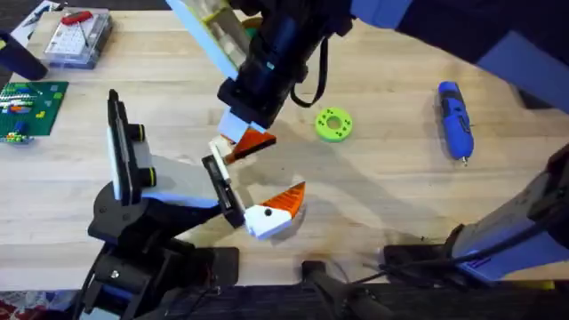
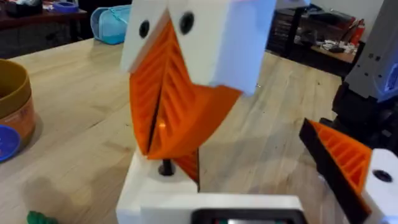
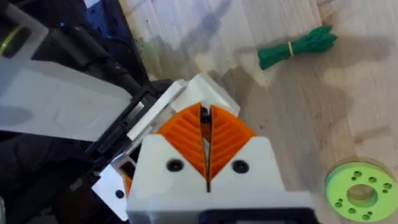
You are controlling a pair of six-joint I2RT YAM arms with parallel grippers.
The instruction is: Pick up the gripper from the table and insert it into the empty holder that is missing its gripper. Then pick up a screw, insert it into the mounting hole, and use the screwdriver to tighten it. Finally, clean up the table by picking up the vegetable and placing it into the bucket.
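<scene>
The holder (image 1: 222, 191), a black front plate on a white body, sits at the end of my left arm. It is my left gripper (image 1: 267, 173), standing open, with one orange fingertip (image 2: 342, 155) mounted at one end. My right gripper (image 1: 249, 140) reaches down from above and is shut just above the gripper (image 2: 155, 183). The gripper's white base (image 3: 208, 90) rests against the plate's other end; I cannot tell if it is seated. The blue screwdriver (image 1: 453, 116) lies at the right. The green vegetable (image 3: 298, 46) lies beyond the holder, and the bucket (image 2: 12, 106) stands farther off. A black screw is at my right gripper's fingertips.
A green disc (image 1: 333, 124) lies just right of the right gripper. A clear parts box (image 1: 80, 36) and a green board (image 1: 31, 107) occupy the far left. Bare wood stretches between the disc and the screwdriver.
</scene>
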